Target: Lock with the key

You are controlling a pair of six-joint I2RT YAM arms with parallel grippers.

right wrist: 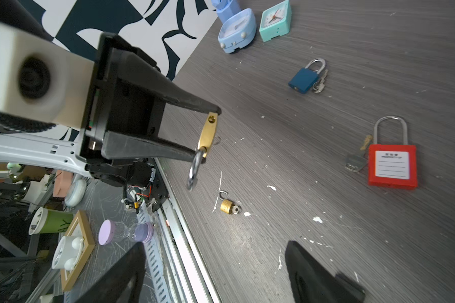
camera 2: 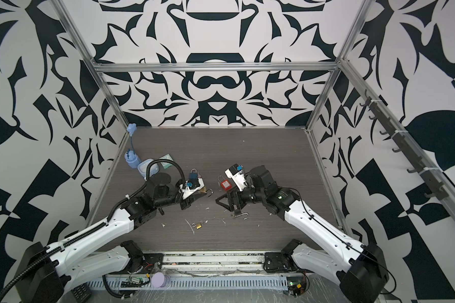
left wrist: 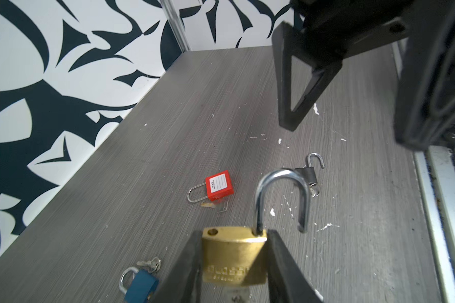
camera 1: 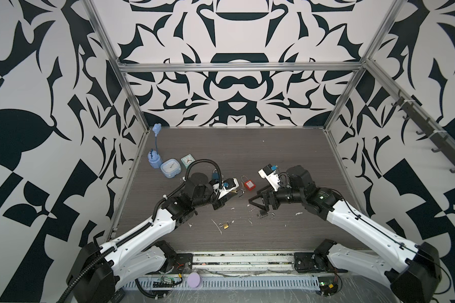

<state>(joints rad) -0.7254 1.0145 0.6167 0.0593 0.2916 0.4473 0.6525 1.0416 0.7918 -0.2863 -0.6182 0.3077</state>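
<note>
Two grippers face each other over the middle of the counter (camera 1: 247, 147) in both top views. The left gripper (camera 1: 231, 194) is clamped on the brass padlock (camera 1: 234, 192). The right gripper (camera 1: 256, 206) stands near it, jaws spread wide with nothing between them. We see the far right part of the counter bare up to the back wall. Two clocks (camera 1: 170, 168) crowd the left wall edge. A small dark padlock (camera 1: 266, 215) lies just below the right gripper, and a small brass padlock (camera 1: 226, 225) lies nearer the front rail (camera 1: 242, 258). In a top view, the blue padlock (camera 2: 193, 173) is partly hidden behind the left wrist.

In the left wrist view, the fingers (left wrist: 187, 267) press both sides of the brass body. Its shackle (left wrist: 284, 199) stands up with one leg out of the body. The red padlock (left wrist: 219, 185) lies flat beyond it, a key (left wrist: 208, 205) just beside it. A pale metal piece below the brass body is cut off by the frame, so we cannot tell what it is.

In the right wrist view, bare counter shows between the right gripper's own wide fingers (right wrist: 315, 275). We see the brass padlock (right wrist: 208, 133) edge-on, held clear of the surface. More keys (right wrist: 319, 85) lie against the blue padlock (right wrist: 304, 80).
</note>
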